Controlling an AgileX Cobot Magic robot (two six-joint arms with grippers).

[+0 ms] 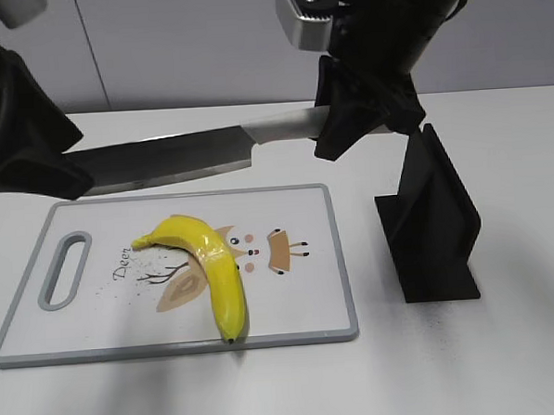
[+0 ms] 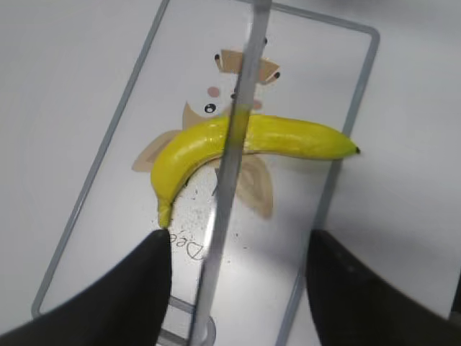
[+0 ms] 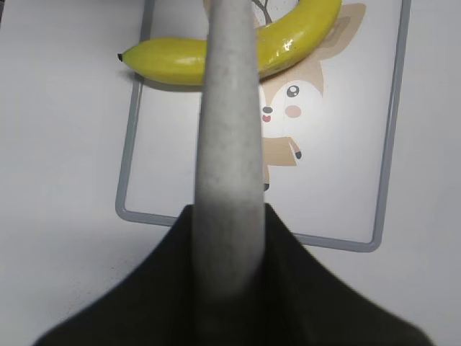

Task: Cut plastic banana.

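The plastic banana (image 1: 210,262) lies whole on the white cutting board (image 1: 340,260), stem end to the left, dark tip toward the front edge. My right gripper (image 1: 347,120) is shut on the pale handle of a knife (image 1: 172,157) and holds it level above the board's far edge, clear of the banana. The blade reaches left to my left gripper (image 1: 43,169). In the left wrist view the blade (image 2: 230,166) runs between the wide-open fingers (image 2: 238,249) and crosses over the banana (image 2: 302,138). The right wrist view shows the handle (image 3: 227,144) over the banana (image 3: 173,61).
A black knife stand (image 1: 431,223) sits on the white table to the right of the board. The board has a grey rim, a handle slot (image 1: 65,270) at its left end and a printed deer picture.
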